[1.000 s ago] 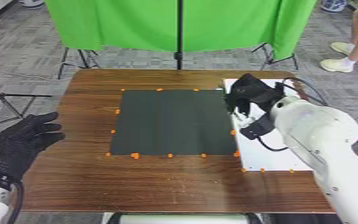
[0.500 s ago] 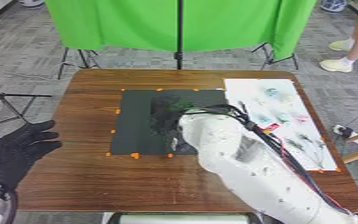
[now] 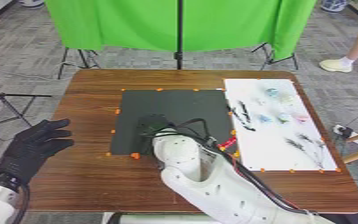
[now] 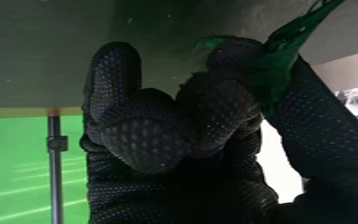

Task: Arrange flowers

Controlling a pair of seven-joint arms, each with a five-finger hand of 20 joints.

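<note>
Head view: on the counter (image 3: 78, 190), a white sheet (image 3: 257, 152) bearing flowers (image 3: 284, 118) adjoins a dark mat (image 3: 180, 104). The right hand (image 3: 151, 124) is over the mat; the left hand (image 3: 29, 152) has loosely open fingers. Right wrist view: curled fingers and thumb pinch a green leafy piece (image 4: 286, 50).

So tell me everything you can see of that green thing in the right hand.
The green piece is long, thin and leaf-like, slightly sheer with darker folds, like soft plastic or fabric. The right hand pinches it between thumb and fingers, above the dark mat. From the pinch, one part slants away, narrowing until the picture cuts it off. A smaller green bit lies by a fingertip; I can't tell whether it's the same piece.
</note>
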